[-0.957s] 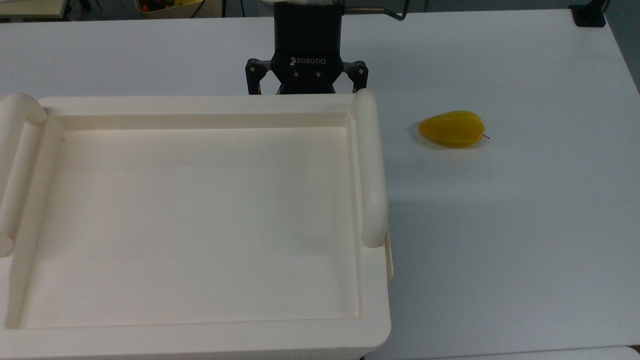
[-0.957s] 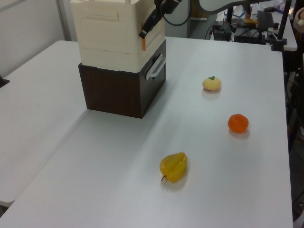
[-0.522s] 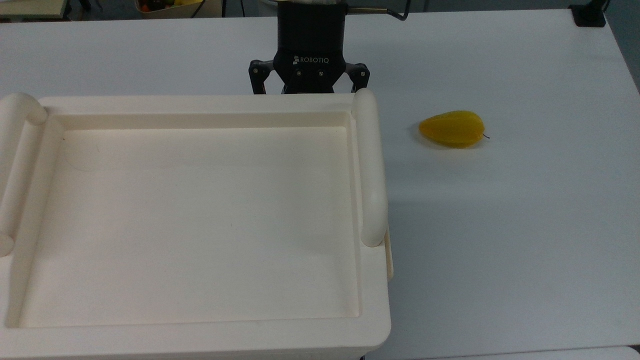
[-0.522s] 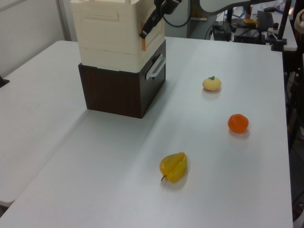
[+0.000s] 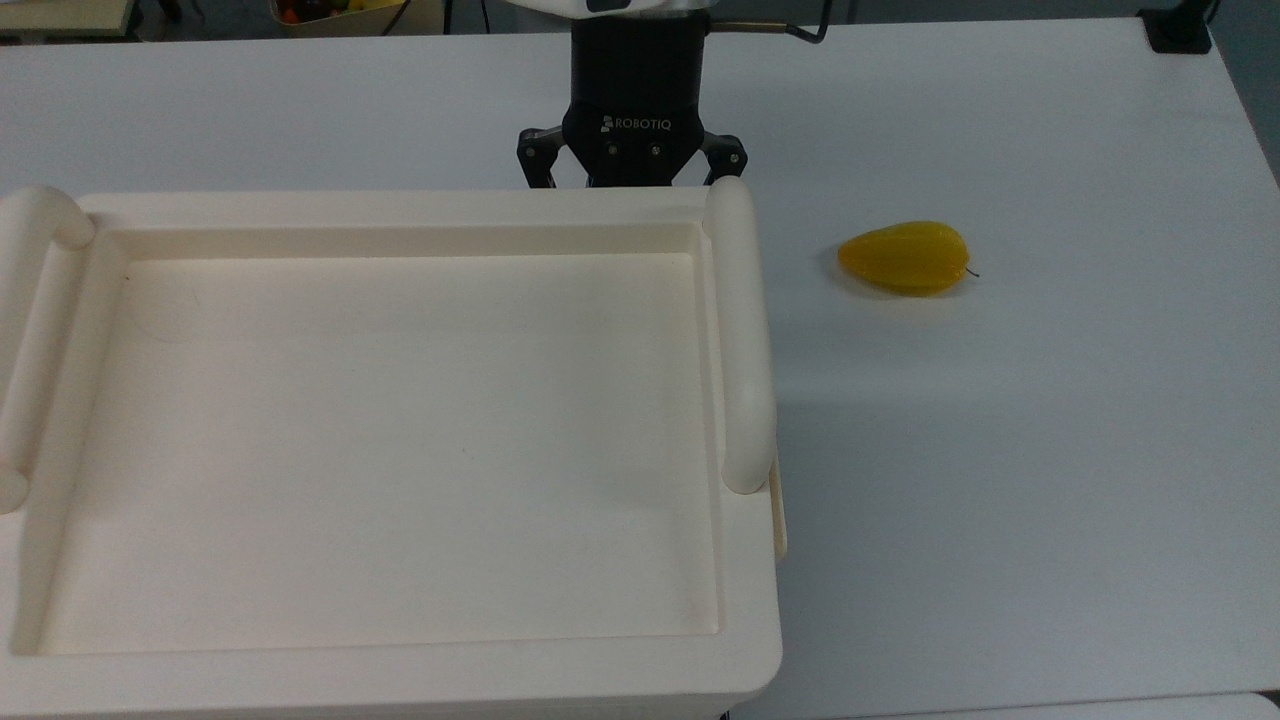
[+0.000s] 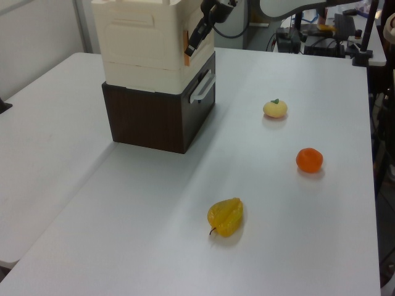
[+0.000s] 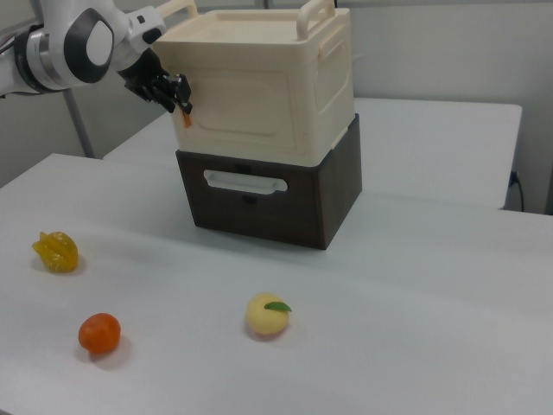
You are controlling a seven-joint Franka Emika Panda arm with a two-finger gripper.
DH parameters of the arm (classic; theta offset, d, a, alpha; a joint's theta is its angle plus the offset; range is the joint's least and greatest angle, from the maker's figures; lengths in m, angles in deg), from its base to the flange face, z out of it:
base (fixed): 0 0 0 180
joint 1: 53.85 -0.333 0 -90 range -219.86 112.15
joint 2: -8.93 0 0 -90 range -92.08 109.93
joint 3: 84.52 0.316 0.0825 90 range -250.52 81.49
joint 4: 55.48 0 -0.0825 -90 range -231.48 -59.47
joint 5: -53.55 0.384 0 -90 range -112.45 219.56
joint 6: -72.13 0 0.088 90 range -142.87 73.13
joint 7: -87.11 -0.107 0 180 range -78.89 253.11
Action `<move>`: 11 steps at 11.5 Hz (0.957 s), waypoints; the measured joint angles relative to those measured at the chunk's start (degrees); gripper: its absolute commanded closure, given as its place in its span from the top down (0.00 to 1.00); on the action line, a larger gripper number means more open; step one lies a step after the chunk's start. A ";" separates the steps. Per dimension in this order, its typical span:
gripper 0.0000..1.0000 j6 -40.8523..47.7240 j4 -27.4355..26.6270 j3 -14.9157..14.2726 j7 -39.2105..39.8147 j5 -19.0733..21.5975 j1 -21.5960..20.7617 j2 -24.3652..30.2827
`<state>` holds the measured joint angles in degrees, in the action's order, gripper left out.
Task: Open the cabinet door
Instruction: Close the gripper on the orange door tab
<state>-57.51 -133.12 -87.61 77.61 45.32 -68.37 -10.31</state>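
The gripper [image 7: 175, 93] sits at the upper corner of the cabinet [image 7: 259, 82], at the right view's left edge of the face that carries the cabinet door [image 7: 240, 105]. Its fingers are still about half open at a small orange tab [image 7: 185, 109] on that edge, though whether the pads truly grip it cannot be told. In the top view the gripper body [image 5: 632, 140] shows just past the far rim of the cabinet's recessed top. The cabinet stands on a dark brown drawer unit [image 7: 276, 192] with a pale handle [image 7: 244, 182], on the white tabletop [image 7: 415, 328], towards the left view's upper left. The box's long axis runs left to right in the top view, with a rounded rail [image 5: 742, 330] along each short side; the door panel lies flat on the long side facing the fruits, apparently shut or barely cracked. The likeliest trouble is the tab slipping out of a shallow pinch when pulled, or a pull not following the hinge arc, which could drag the light cabinet off the drawer unit beneath. A yellow starfruit [image 7: 56, 251], an orange [image 7: 99, 333] and a pale peach [image 7: 267, 316] lie well apart from the cabinet.
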 measured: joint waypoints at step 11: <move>0.49 -0.97 0.40 0.00 -1.39 0.00 -0.05 0.00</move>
<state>-58.47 -132.72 -87.61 76.23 45.31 -68.43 -10.31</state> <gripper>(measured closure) 0.476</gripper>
